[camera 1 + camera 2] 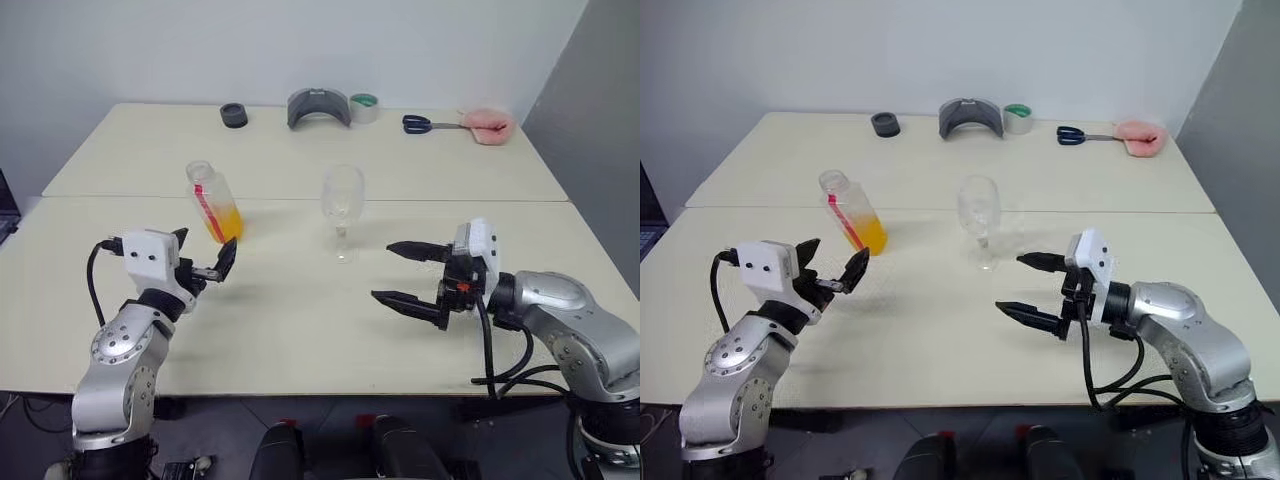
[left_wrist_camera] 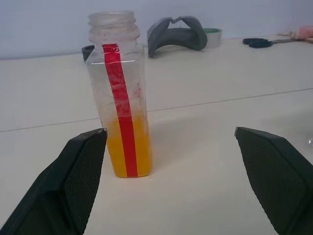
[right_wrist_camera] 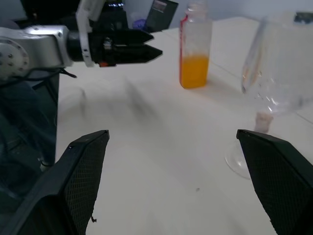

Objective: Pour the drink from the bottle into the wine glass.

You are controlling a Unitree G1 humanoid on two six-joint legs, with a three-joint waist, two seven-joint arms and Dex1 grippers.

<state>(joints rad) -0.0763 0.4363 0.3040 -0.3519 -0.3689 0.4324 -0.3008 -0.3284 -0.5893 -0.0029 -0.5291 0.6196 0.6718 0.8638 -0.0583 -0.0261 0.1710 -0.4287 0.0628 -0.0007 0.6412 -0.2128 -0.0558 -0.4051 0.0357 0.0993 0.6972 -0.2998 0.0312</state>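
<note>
Standing uncapped, the bottle [image 1: 214,202] holds drink [image 1: 225,222] low down; wine glass [image 1: 342,204] empty; both grippers' fingers apart.

Clear plastic bottle [image 2: 120,98], matt table [image 1: 300,320]

A: How is the left arm set?
B: Forearm raised over the near edge, left gripper [image 1: 203,259] pointing forward, fingers [image 2: 73,176] spread wide with nothing between them.

A: And the right?
B: Its forearm reaches in from the right side, wrist bent so the right gripper [image 1: 408,273] points across toward the left, roughly level. Both black fingers [image 3: 274,181] stand wide apart, empty.
</note>
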